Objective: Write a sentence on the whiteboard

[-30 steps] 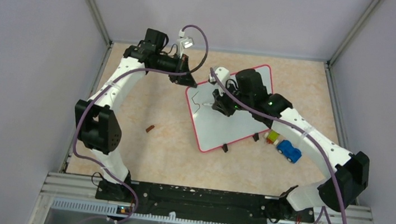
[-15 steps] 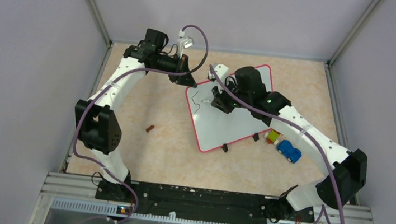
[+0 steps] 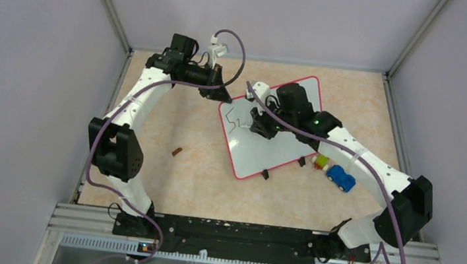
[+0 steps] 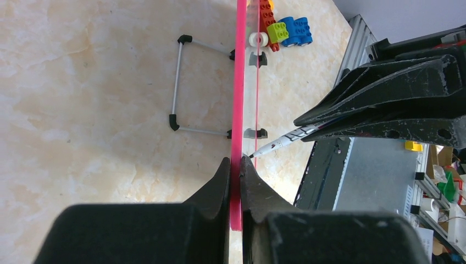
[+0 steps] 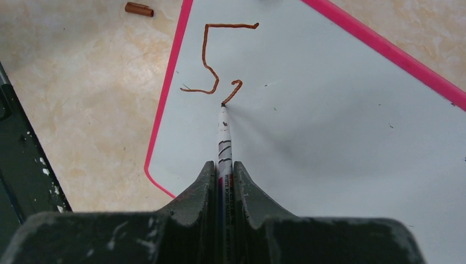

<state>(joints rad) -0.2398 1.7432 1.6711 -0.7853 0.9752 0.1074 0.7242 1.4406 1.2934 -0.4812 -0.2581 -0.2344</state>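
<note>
The right claw (image 5: pixel 222 165) is clamped on a marker (image 5: pixel 223 137), fingers pressed to either side of the barrel. The marker's long axis runs straight out from between the jaws, and its tip touches the whiteboard (image 5: pixel 340 137). The left claw (image 4: pixel 235 162) is pinched together on the whiteboard's pink rim, which the left wrist view shows edge-on between its fingers. From above, that hold is at the board's far left corner.

The whiteboard sits toward the far side of the worktop (image 3: pixel 172 118), a little right of its middle and skewed to its edges. A thin wire stand (image 4: pixel 177 82) shows behind it, so it looks propped up at a tilt rather than lying flat.

The sentence (image 5: pixel 207 60) is barely begun. There is a brownish-red "S" close to the left rim and a short hook beside it, which I take for the first stroke of the next letter. The marker tip rests at the lower end of that hook.

The coming move turns on the bare white surface, which stretches away from the tip across the board, toward the side away from the left claw. The right arm is the one placed to carry the line that way while the left claw braces the corner. Judged from this, nearly all of the writing is yet to do.

A small brown cap (image 3: pixel 177 151) lies on the worktop, well to the left of the board. A blue toy car (image 3: pixel 340 178) and a yellow block (image 3: pixel 322 161) sit just off its near right corner.
</note>
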